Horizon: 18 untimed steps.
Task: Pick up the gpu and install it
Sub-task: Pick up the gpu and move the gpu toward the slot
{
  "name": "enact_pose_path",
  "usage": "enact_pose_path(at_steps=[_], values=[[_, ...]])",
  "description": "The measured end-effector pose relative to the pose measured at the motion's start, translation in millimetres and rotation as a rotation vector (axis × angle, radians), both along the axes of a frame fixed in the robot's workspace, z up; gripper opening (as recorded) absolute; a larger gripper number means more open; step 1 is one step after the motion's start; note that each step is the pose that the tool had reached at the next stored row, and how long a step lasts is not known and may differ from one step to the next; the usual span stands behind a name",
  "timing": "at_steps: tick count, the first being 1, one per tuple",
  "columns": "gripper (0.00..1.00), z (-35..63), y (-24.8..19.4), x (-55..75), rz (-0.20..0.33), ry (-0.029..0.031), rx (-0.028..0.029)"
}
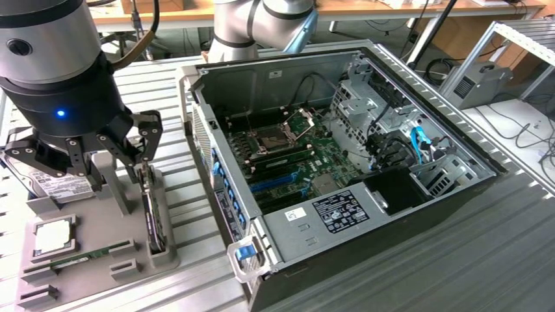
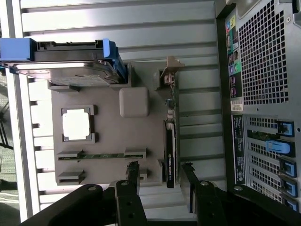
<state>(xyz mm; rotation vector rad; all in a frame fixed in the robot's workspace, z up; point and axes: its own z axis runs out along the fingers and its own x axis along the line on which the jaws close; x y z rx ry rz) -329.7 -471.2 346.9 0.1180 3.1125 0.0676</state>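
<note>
Black gpu [image 1: 155, 218] stands on edge in your grey holder [image 1: 97, 220], just beside the open case [image 1: 260, 84]. Your gripper [image 2: 160, 165] hangs over it, jaws spread, a finger each side, nothing pinched.

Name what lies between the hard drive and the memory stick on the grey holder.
A square processor chip lies between the hard drive and the memory stick on the grey holder; the exterior and wrist views both show it.

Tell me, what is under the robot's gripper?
The gpu stands on edge in the grey tray, below the open gripper. Its bottom edge is hidden inside the tray's slot.
</note>
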Motion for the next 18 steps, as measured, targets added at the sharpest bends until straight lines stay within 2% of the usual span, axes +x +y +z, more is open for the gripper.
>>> enact_pose_path(at_steps=[18], values=[[0.48,-3.8,0.0,0.0,0.0,0.0,0.0]])
